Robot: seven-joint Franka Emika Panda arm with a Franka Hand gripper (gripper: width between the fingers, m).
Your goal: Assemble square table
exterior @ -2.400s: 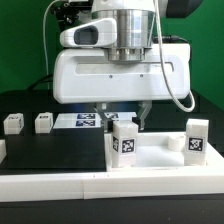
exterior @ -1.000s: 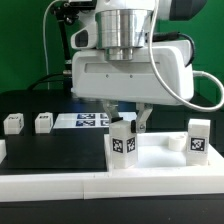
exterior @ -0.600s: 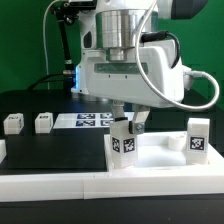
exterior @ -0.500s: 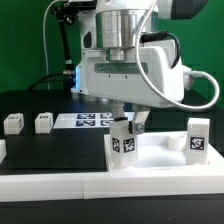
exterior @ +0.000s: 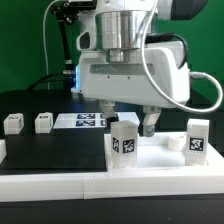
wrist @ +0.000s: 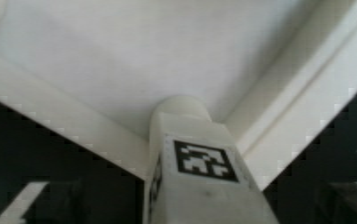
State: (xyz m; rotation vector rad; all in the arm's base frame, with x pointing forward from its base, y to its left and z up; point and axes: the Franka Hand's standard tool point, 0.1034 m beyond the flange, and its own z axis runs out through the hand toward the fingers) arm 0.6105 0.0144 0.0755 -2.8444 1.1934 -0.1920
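Fingers have just opened and stand clear either side of the leg, which stays upright at the slab corner, so the gripper can turn back to grip and turn this same leg again.

exterior view: upright white blocky tagged leg partly hides one finger of the metal two-finger gripper and part of the flat white marker board | long white border bar cut by both side edges | wrist view: leg's foot cut off, fingers only grey blurs
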